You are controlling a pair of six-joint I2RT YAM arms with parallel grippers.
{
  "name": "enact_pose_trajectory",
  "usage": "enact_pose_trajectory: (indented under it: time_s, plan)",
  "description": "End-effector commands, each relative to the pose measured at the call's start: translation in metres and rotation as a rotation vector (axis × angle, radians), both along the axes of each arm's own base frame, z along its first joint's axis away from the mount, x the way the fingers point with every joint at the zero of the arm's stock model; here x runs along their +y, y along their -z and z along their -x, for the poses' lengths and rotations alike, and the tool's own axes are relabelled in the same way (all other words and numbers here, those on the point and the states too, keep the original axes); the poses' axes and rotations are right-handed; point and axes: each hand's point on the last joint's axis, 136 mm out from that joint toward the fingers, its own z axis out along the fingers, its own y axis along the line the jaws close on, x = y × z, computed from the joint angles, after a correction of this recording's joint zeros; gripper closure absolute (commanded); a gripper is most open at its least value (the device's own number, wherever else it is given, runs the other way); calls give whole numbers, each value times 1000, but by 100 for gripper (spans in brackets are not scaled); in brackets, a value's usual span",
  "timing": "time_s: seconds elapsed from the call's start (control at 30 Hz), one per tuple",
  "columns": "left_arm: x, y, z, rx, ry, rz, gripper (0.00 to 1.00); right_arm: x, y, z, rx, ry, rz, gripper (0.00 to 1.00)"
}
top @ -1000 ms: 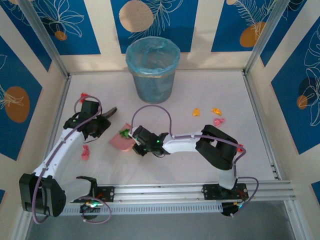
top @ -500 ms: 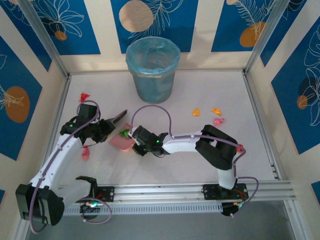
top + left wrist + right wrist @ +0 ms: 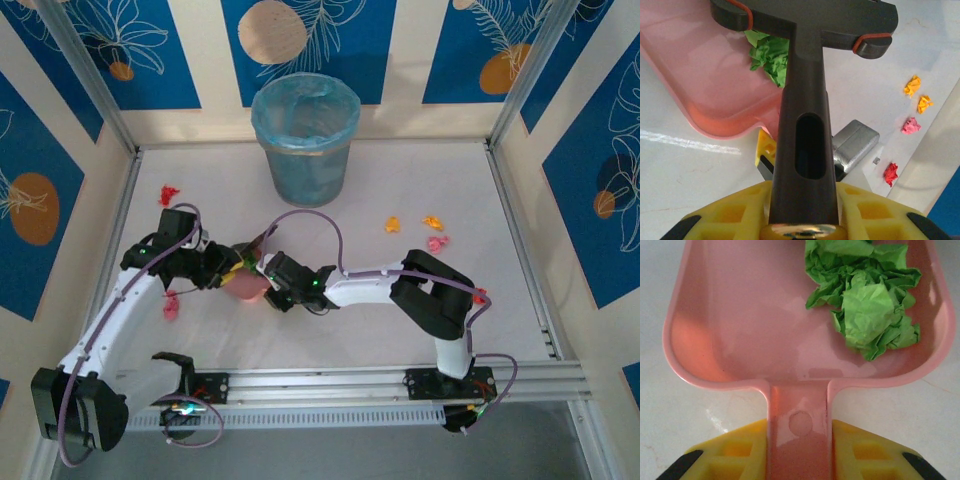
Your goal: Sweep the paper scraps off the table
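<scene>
Overhead above table; wrists near dustpan

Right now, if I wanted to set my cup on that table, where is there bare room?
Bare: the back-right stretch between the bin and the right rail, behind the orange scraps; also the near strip along the front rail. Crowded: left of centre, where the dustpan and brush meet.

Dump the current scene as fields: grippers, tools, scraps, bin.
left gripper: shut on the brush
right gripper: shut on the dustpan handle
dustpan contents: one green paper wad
brush head: over the dustpan, by the green paper wad
scraps, right side: orange, orange, pink
scraps, left side: red, pink
bin: far centre, upright, blue liner
</scene>
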Motion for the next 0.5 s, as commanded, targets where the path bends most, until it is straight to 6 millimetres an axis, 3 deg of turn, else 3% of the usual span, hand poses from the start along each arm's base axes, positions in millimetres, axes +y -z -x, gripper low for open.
enact_pose_trajectory:
  time_s: [0.0, 0.47]
  plan:
    - [-12, 10, 28, 156, 29, 67, 100, -19, 37, 17, 102, -1, 105, 100]
    - [-6, -11, 17, 76, 38, 13, 100, -23, 20, 4, 17, 23, 73, 100]
